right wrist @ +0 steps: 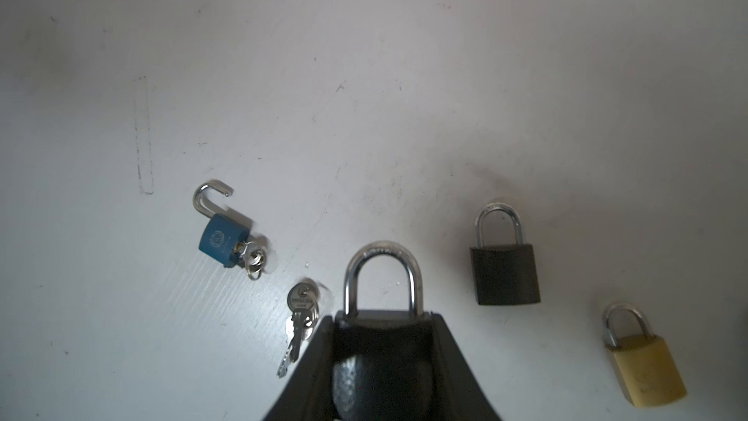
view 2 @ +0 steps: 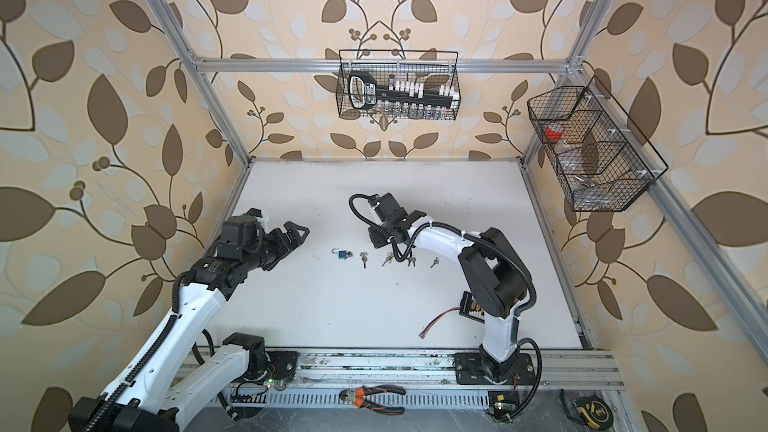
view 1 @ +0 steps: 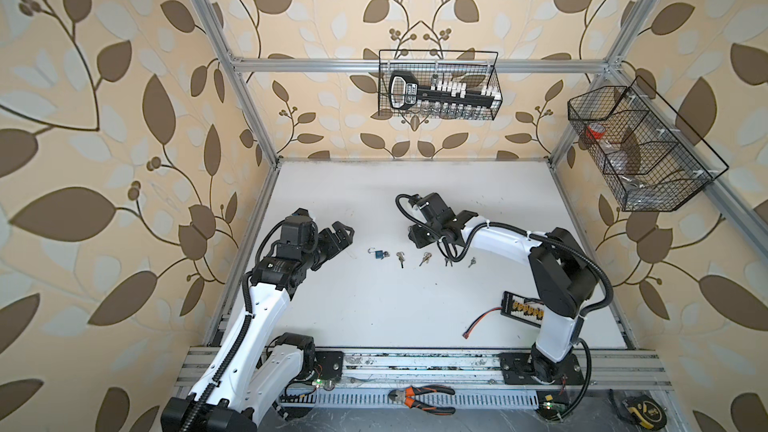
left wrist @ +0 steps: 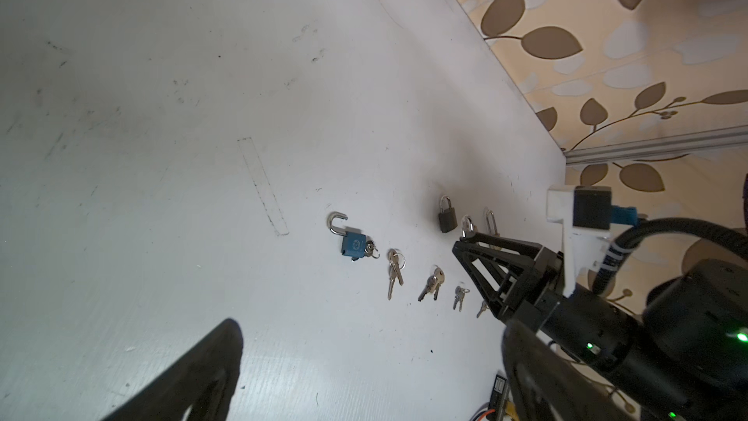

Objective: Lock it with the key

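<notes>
Blue padlock [view 1: 377,255], key [right wrist: 253,259] seated for locking, lies four o'clock of the gaping left gripper [view 1: 337,236]; right gripper [right wrist: 381,317] clamps a dark padlock [right wrist: 382,251].

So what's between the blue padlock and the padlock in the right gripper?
One bunch of keys, lying on the table, shown in the right wrist view.

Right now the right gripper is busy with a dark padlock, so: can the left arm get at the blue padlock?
Probably yes. The left gripper hangs open near the blue padlock, with only bare table between them; the loose keys lie on its far side.
</notes>
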Available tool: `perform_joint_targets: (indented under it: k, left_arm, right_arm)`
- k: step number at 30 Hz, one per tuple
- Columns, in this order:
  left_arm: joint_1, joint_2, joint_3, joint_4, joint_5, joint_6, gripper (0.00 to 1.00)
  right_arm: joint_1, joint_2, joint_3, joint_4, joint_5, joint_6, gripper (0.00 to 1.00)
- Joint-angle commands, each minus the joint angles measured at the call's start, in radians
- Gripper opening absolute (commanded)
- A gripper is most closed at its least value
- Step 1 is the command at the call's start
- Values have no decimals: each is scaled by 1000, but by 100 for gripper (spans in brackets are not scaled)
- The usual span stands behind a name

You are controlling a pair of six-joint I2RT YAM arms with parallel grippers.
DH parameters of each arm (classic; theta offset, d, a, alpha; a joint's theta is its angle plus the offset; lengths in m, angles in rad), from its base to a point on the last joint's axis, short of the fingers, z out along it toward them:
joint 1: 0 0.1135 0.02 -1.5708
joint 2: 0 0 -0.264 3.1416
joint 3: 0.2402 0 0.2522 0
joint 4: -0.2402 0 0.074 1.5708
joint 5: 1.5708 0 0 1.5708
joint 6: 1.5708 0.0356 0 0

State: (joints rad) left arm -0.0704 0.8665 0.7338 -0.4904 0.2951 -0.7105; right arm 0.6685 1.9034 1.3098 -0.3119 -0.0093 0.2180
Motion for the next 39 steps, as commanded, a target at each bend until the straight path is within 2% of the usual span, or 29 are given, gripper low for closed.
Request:
perform_joint_targets:
  k: [1, 11, 21, 34, 39]
  left_arm:
    - [57, -24, -14, 23, 123, -5, 99]
    - [83, -51, -25, 9, 148, 3, 99]
    - [84, -58, -28, 6, 147, 5, 99]
    - [84, -60, -30, 7, 147, 8, 99]
    - [83, -64, -31, 4, 147, 11, 99]
  right_arm:
    - [6, 47, 78, -50, -12, -80, 0]
    - [22, 206, 252, -131, 87, -160, 0]
    - [21, 283, 338, -167, 96, -172, 0]
    - [22, 321, 343, -177, 100, -186, 8]
    - [22, 325, 340, -179, 89, -186, 17]
